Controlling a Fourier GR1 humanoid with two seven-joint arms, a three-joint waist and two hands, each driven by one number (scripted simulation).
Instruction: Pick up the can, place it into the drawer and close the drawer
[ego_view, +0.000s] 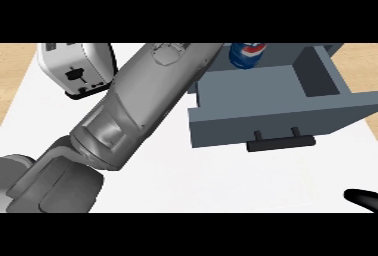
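The blue can (247, 54) shows at the top edge of the view, over the far left corner of the open grey drawer (275, 119). I cannot tell whether it rests inside or hangs above it. My left forearm (140, 107) slants from the lower left up to that corner, and its hand is cut off by the top edge. The drawer is pulled out, its black handle (281, 143) facing me. Only a black tip of my right hand (362, 199) shows at the lower right edge.
A white toaster (80, 67) stands at the back left, close beside my left forearm. The white counter (221, 180) spreads in front of the drawer. Wooden floor shows past the counter's left and right edges.
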